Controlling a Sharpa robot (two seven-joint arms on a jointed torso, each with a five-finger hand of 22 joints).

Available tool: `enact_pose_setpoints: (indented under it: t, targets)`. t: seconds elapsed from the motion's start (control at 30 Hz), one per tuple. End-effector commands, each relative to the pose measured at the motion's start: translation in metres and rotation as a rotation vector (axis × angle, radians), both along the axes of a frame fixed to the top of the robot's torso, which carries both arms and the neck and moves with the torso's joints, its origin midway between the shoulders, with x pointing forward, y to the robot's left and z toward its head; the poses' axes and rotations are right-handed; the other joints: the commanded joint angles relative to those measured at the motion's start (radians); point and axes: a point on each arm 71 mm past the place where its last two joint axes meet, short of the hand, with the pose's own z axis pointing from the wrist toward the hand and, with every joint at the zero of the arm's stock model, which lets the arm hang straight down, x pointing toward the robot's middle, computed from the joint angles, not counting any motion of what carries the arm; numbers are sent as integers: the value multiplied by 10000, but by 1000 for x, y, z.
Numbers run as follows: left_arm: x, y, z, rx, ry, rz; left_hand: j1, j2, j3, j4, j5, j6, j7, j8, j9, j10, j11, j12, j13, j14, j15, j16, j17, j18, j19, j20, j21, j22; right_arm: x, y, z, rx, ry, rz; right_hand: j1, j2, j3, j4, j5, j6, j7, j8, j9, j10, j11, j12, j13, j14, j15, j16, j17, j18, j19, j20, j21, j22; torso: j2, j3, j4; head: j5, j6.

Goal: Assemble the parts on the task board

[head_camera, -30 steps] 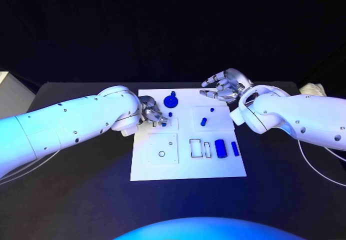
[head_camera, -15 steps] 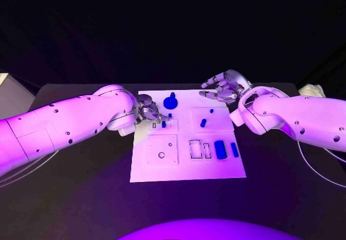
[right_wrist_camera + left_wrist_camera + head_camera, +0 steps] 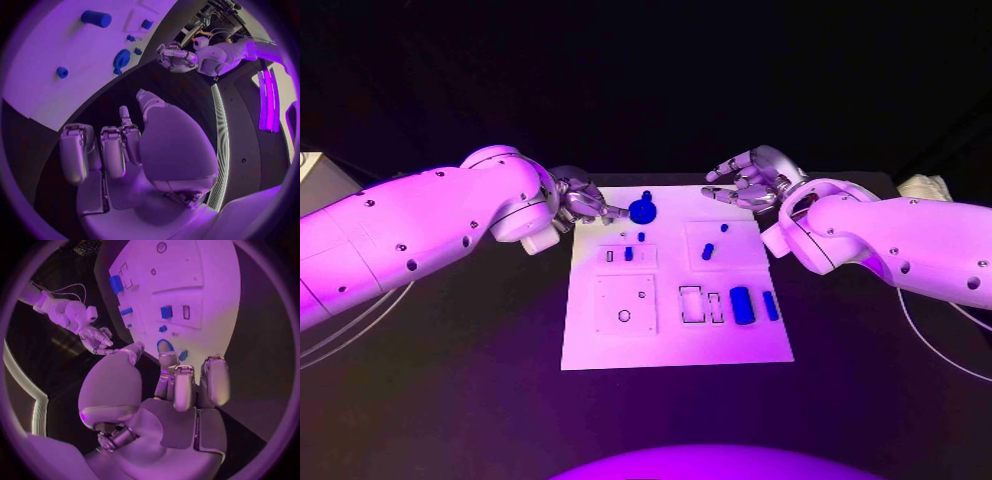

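The white task board [image 3: 678, 335] lies mid-table. A round blue part [image 3: 643, 210] with a stem sits at its far edge. My left hand [image 3: 583, 203] hovers just left of that part, fingers apart and holding nothing; the left wrist view has the round part [image 3: 165, 346] just past my fingertips [image 3: 187, 371]. A small blue piece [image 3: 629, 254] stands in a slot of the upper-left plate. Over the board's far right corner my right hand [image 3: 750, 180] hangs with its palm bare, also seen as the right hand [image 3: 119, 150].
Other blue parts lie on the board: a small peg [image 3: 642, 236], a short piece [image 3: 708, 251], a dot [image 3: 724, 226], a thick cylinder [image 3: 741, 305] and a bar [image 3: 770, 304]. A plate with two holes [image 3: 625, 303] is lower left. Black table surrounds the board.
My left hand has drawn back from the upper-left plate toward the board's far left edge, leaving the small blue piece standing in its slot. The right hand has hardly moved.
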Motion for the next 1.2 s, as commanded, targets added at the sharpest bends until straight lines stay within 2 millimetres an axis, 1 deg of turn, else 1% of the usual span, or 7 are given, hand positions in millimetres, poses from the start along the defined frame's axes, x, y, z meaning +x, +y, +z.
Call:
enact_pose_setpoints:
  t: [0.03,0.17,0.3,0.5,0.8,0.87,1.2]
  targets:
    - [5,3,0,-201,264,-125,175,11,-68,1,47,-185,43,-143,-28,-191,47,-127,-170,810,100,-88,2034,4,-136,24,-79,-128,0,0,0,-2,-58,105,-84,-20,33,47,29,-28,16,55,-12,158,50,-43,1725,821,75,-63,1659,159,290,88,-44,1954,27,-5,-5,24,81]
    - [17,9,2,-175,146,159,415,72,-98,1,73,-430,196,-409,-179,-495,183,-290,-438,744,221,-172,1902,36,-260,122,-168,-267,0,-1,0,-8,-69,75,-84,-20,33,47,29,-28,16,55,-12,158,50,-43,1725,821,75,-63,1659,159,290,88,-44,1954,48,-24,-11,48,119]
    - [27,12,3,-21,-78,362,448,77,-103,-2,77,-449,212,-441,-201,-530,199,-308,-470,741,236,-174,1897,38,-268,135,-173,-274,1,0,0,-5,-72,84,-84,-20,33,47,29,-28,16,55,-12,158,50,-43,1725,821,75,-63,1659,159,290,88,-44,1954,60,-13,-19,86,146]
    - [41,13,4,173,-186,592,462,75,-106,-4,78,-456,218,-452,-209,-539,204,-310,-475,745,241,-168,1906,36,-262,140,-170,-265,1,1,0,0,-71,106,-84,-20,33,47,29,-28,16,55,-12,158,50,-43,1725,821,75,-63,1659,159,290,88,-44,1954,106,-26,-46,85,185]
    - [49,7,-2,440,-18,591,479,63,-126,2,64,-465,234,-476,-227,-584,220,-335,-520,743,255,-168,1906,38,-271,153,-177,-275,0,2,0,10,-74,136,-84,-20,33,47,29,-28,16,55,-12,158,50,-43,1725,821,75,-63,1659,159,290,88,-44,1954,222,-48,-95,74,223]
    - [50,7,-4,514,42,594,478,61,-133,5,60,-468,239,-482,-232,-594,224,-340,-528,742,259,-169,1904,39,-275,157,-179,-279,0,2,0,11,-74,141,-84,-20,33,47,29,-28,16,55,-12,158,50,-43,1725,821,75,-63,1659,159,290,88,-44,1954,234,-43,-98,79,230]
    - [54,9,-9,730,216,652,441,48,-192,19,26,-471,263,-511,-256,-634,249,-346,-544,738,284,-171,1900,41,-282,179,-184,-282,0,3,0,19,-81,163,-84,-20,33,47,29,-28,16,55,-12,158,50,-43,1725,821,75,-63,1659,159,290,88,-44,1954,221,-45,-88,65,208]
